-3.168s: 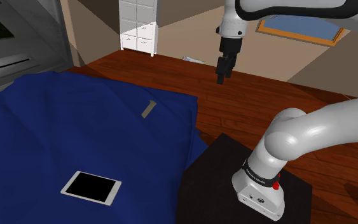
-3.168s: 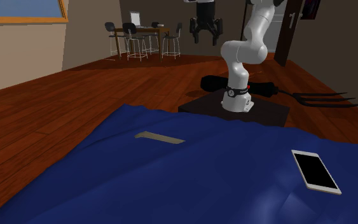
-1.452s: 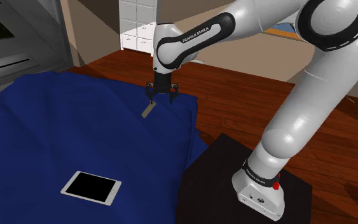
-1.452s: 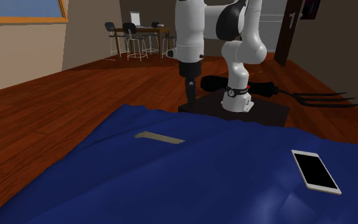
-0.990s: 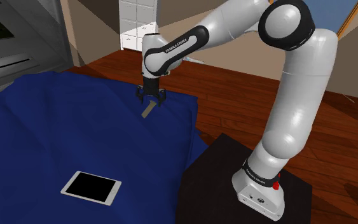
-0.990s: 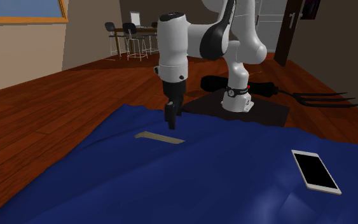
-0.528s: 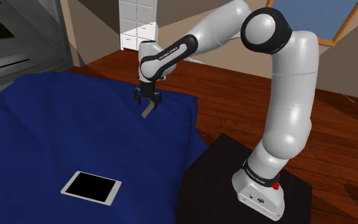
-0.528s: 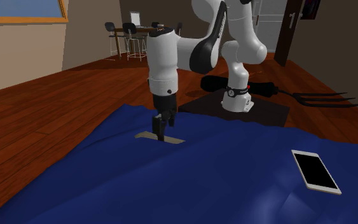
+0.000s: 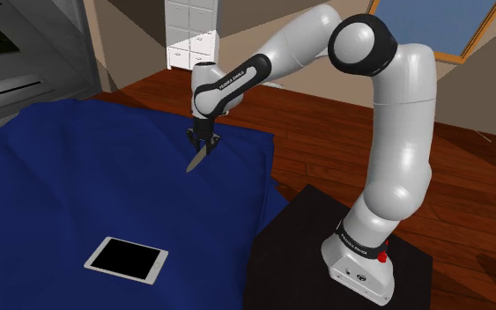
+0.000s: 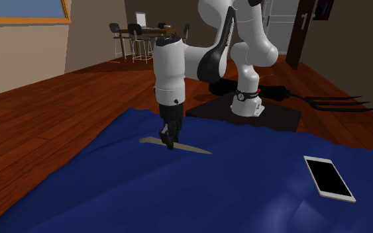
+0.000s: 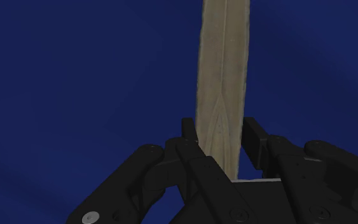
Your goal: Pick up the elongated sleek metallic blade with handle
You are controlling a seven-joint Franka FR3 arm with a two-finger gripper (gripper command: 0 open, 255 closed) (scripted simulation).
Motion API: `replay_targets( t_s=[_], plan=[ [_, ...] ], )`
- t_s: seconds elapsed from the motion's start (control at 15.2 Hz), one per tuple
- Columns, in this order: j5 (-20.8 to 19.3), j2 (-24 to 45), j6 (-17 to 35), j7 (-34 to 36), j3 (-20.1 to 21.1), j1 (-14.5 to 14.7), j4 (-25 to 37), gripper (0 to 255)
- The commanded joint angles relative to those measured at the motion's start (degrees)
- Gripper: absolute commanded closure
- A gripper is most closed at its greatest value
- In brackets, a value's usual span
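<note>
Nearest, black-screened tablet (image 9: pixel 126 259) lying flat on blue cloth (image 9: pixel 61 176). Farther on, black end effector (image 9: pixel 202 141) clenched on one end of tan knife (image 9: pixel 196 159), its free tip sagging toward the cloth. Beyond, white drawer cabinet (image 9: pixel 193 35).

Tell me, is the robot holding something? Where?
Yes. The gripper clasps the tan knife toward one end; the longer, pointed part sticks out.
</note>
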Motion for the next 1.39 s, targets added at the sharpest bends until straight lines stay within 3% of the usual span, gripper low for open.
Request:
replay_targets(
  t_s=[0.0,0.4,1.32],
  plan=[
    [-0.04,0.30,-0.41,0.10,-0.03,0.07,-0.15,255],
    [-0.03,0.25,-0.32,0.01,-0.05,-0.01,-0.27,255],
    [2.00,-6.12,-8.92,-1.39,0.93,-0.69,2.12,255]
  ],
)
